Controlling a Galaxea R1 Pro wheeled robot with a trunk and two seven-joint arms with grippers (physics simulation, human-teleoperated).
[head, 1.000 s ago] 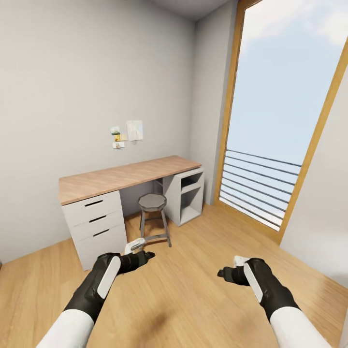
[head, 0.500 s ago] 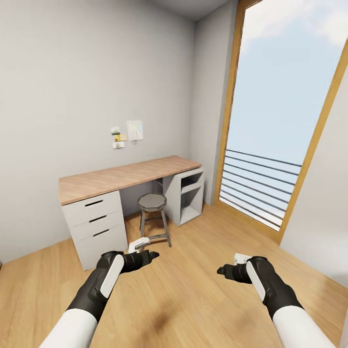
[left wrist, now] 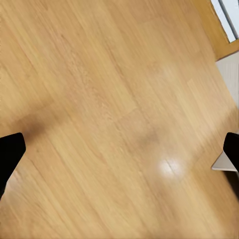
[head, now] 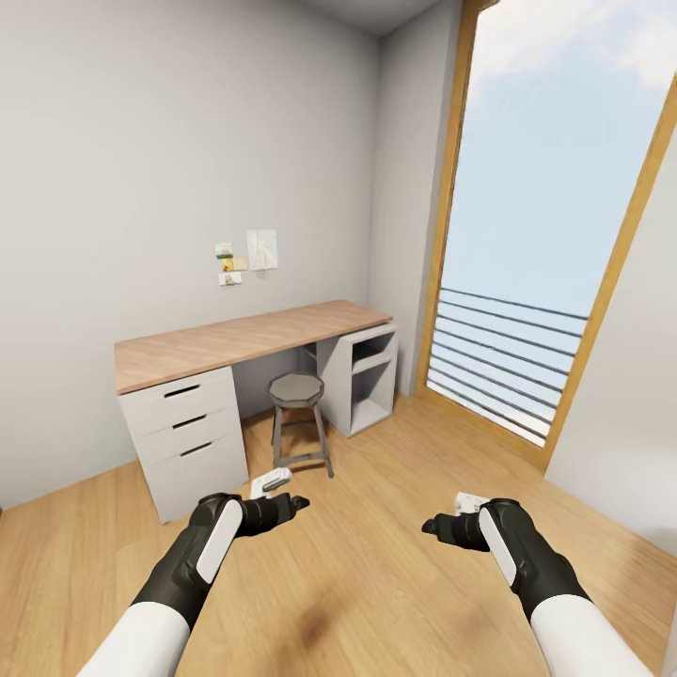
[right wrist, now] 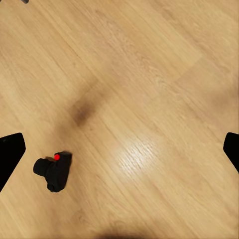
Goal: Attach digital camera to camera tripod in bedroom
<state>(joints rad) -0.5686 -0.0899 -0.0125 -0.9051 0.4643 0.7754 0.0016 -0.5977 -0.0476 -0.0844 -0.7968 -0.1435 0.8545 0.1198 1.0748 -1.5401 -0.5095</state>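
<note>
- The light wood floor (head: 376, 583) is stretching across the room, running up to grey walls and a tall wood-framed window (head: 555, 216) with a horizontal railing low in it.
- A wooden-topped table (head: 235, 343) is standing against the far wall, with white drawers (head: 183, 428) under one end and an open white shelf unit (head: 362, 376) under the other; a small round grey stool (head: 297, 414) is sitting in front of it, and a few paper notes (head: 249, 254) are hanging on the wall above.
- Both arms are reaching forward and low over the floor in the head view, well apart from each other.
- The left claw (head: 299, 503) is hanging over bare floorboards; in its wrist view the two black fingertips (left wrist: 11, 154) are sitting at opposite edges, so the jaws are standing wide apart and gripping nothing.
- The right claw (head: 428, 528) is likewise spread wide (its fingertips (right wrist: 11, 157) are showing at the two edges of its wrist view) and is carrying nothing.
- The digital camera (right wrist: 54, 172) is lying on the floor in the right wrist view, a small black body with its red button (right wrist: 57, 157) showing; it is sitting between the two fingertips, close beside one of them and well away from the other, clear of both.
</note>
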